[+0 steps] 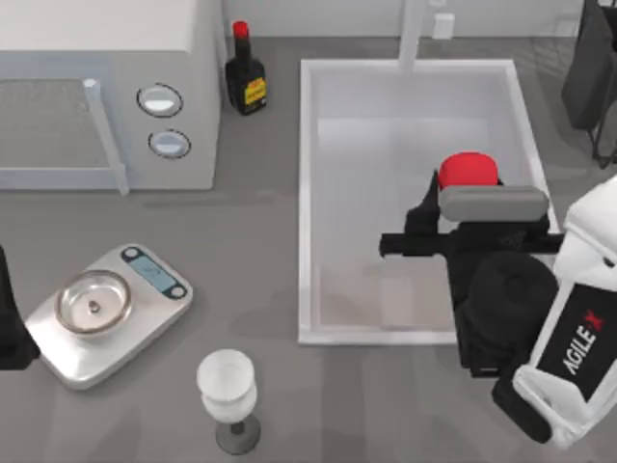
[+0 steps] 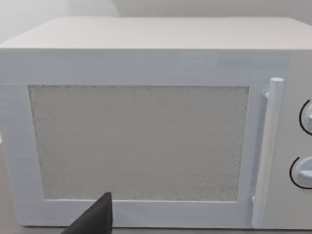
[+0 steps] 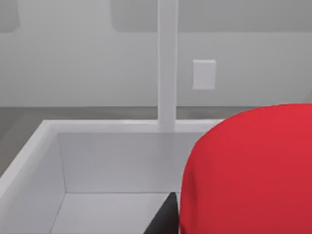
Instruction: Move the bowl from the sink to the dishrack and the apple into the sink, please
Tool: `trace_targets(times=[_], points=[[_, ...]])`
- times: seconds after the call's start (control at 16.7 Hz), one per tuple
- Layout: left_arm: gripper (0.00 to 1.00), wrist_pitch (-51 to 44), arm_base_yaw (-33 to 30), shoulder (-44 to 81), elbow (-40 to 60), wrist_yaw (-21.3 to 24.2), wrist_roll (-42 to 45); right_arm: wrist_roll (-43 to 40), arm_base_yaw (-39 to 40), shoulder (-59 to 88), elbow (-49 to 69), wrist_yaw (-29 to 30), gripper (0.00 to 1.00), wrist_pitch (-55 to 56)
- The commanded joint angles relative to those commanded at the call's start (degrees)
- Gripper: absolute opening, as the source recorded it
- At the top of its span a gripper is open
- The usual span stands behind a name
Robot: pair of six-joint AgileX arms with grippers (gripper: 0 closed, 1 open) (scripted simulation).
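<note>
Grey tabletop (image 1: 260,289), white sink (image 1: 308,193) at right. My right tool (image 1: 453,207) pinches the apple (image 1: 469,170) above the basin; release remains. No bowl lies inside. My left arm parks at the left edge.

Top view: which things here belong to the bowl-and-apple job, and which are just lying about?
Job:
- apple, at the right gripper above the basin
- sink
- right gripper

Lying about:
- microwave
- sauce bottle
- kitchen scale
- wine glass
- left arm, parked at the table's left edge
</note>
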Motion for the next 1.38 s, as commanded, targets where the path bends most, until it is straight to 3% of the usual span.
trace_targets(times=[0.36, 1.02, 1.38], points=[[1.00, 0.00, 0.00, 0.00, 0.00, 0.00, 0.00, 0.00, 0.00, 0.00, 0.00, 0.00, 0.98, 0.00], [1.00, 0.00, 0.00, 0.00, 0.00, 0.00, 0.00, -0.13, -0.54, -0.53, -0.50, -0.23, 1.00, -0.55], [1.00, 0.00, 0.00, 0.00, 0.00, 0.00, 0.00, -0.20, -12.21, -14.90, -12.20, -7.79, 1.00, -16.14]])
